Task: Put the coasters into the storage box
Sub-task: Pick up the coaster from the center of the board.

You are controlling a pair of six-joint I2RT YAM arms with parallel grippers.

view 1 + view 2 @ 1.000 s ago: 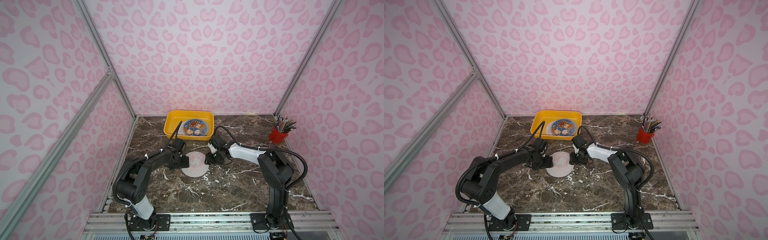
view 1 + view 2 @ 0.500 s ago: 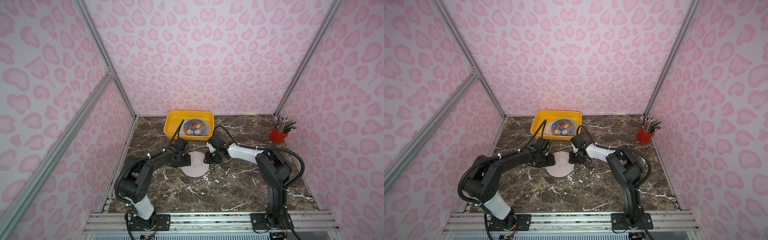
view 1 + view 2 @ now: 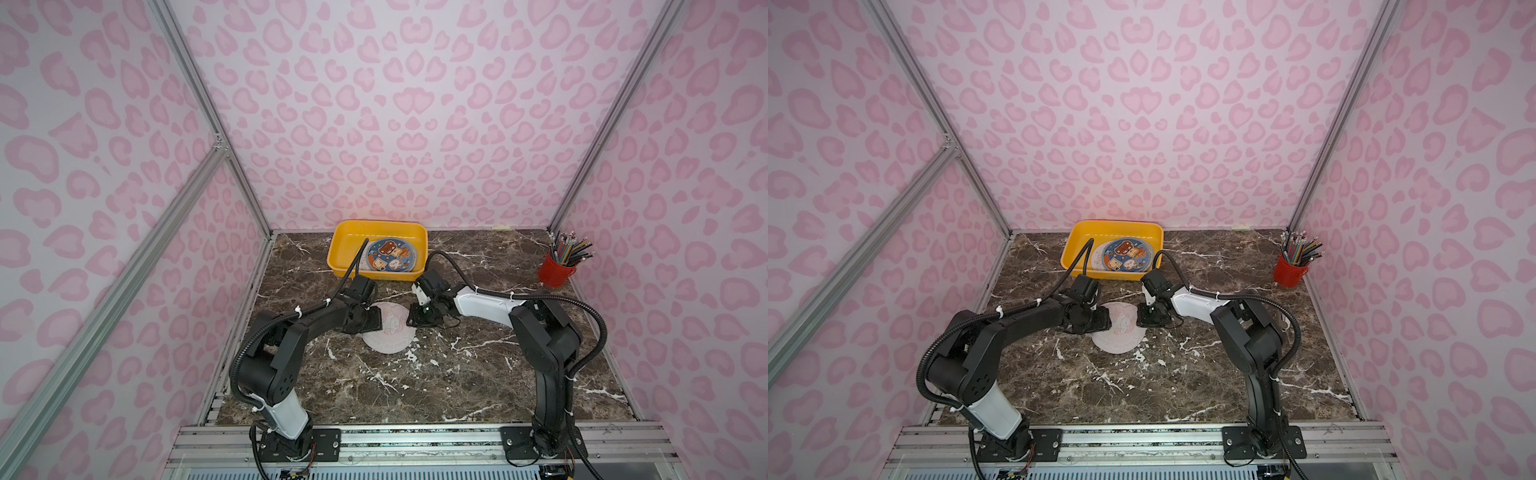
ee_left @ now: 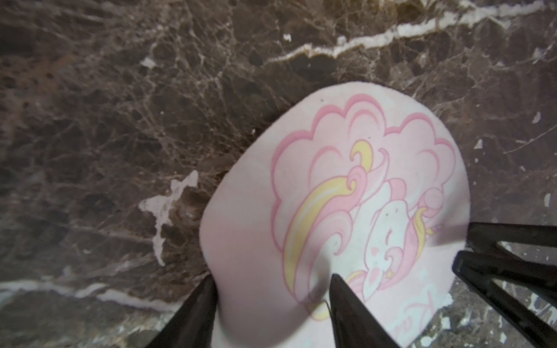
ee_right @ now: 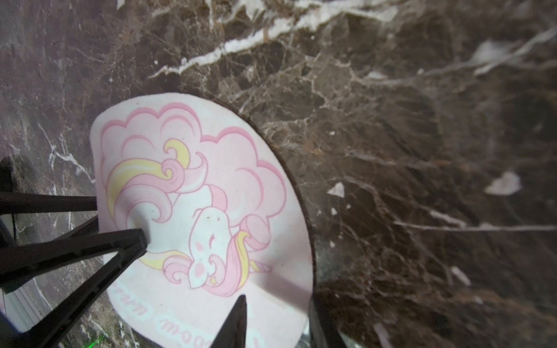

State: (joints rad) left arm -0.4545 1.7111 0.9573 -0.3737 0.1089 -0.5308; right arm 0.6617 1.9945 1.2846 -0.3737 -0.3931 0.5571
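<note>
"Top views first. How far is the task?"

"In both top views you see the dark marble surface [image 3: 457, 374]. The yellow storage box [image 3: 341, 249] stands at its far edge, and the dark blue coaster [image 3: 390, 256] lies flat inside it. A pale edge shows beside it, so I judge that more discs lie under it, but you cannot count them. Outside the box I find only one, the pink unicorn coaster [image 3: 388, 338]. It lies near the middle of the surface, well in front of the box. So I think most of the work is done."

"And my pincers?"

"Both are at that last coaster, from opposite sides. In the left wrist view your left pincer [image 4: 271, 278] stands partly open across the rim, one finger on the printed face and one outside the edge. In the right wrist view your right pincer [image 5: 277, 299] is narrower, placed the same way on the opposite rim. The disc bends a little between them, but I do not see a firm hold. What is left for you is to lift it and lay it in the box."
</note>
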